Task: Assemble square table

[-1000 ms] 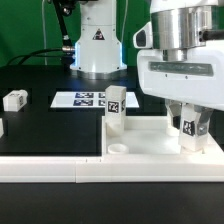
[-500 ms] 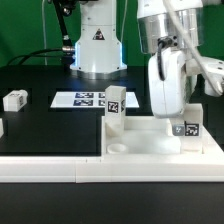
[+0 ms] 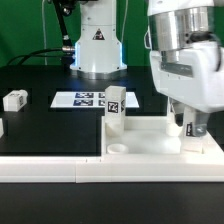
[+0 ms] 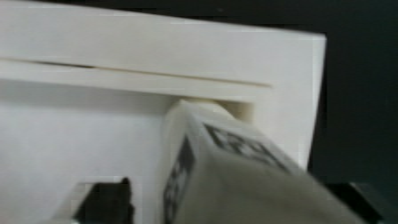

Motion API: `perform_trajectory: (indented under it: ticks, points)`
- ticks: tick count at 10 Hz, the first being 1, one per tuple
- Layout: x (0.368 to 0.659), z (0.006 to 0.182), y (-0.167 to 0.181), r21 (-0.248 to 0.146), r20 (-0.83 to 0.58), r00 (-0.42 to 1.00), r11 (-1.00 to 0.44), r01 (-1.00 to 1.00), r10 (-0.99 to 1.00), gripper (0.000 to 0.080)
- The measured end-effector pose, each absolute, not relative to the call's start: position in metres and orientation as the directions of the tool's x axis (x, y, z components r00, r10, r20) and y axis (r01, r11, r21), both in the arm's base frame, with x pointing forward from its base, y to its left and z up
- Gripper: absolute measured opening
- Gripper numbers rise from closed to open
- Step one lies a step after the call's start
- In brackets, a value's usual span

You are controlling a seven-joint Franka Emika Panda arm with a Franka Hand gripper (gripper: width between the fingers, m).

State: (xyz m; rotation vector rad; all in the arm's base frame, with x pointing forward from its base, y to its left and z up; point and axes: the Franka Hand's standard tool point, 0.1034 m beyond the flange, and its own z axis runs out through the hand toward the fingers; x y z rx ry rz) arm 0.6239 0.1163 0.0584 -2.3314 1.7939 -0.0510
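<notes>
Gripper (image 3: 188,122) is opening around first leg (image 3: 191,141) on the one slab (image 3: 150,152); second leg (image 3: 113,103) stands upright on another slab corner; third leg (image 3: 14,100) lies loose on the table (image 3: 55,125), toward the exterior view's left.

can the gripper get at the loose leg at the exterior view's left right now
Probably not yet: the gripper is still opening around a second leg at the tabletop corner. The loose leg lies alone on the black table, nothing over it, so the way looks free once the gripper lets go.
</notes>
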Motion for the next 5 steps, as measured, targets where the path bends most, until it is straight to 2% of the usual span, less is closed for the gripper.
perform_trajectory:
  ticks: [1, 2, 3, 5]
  points:
    - [0.6249, 0.0587, 0.1137, -0.184, -0.083, 0.305, -0.286, -0.94, -0.949, 0.062]
    - [0.6254, 0.0586, 0.1126, -0.189, -0.068, 0.359, -0.342, -0.921, -0.931, 0.062]
    - [0.6256, 0.059, 0.1104, -0.18, -0.031, 0.52, -0.507, -0.843, -0.854, 0.0644]
    - [0.6301, 0.0639, 0.1073, -0.143, 0.027, 0.832, -0.826, -0.545, -0.554, 0.0648]
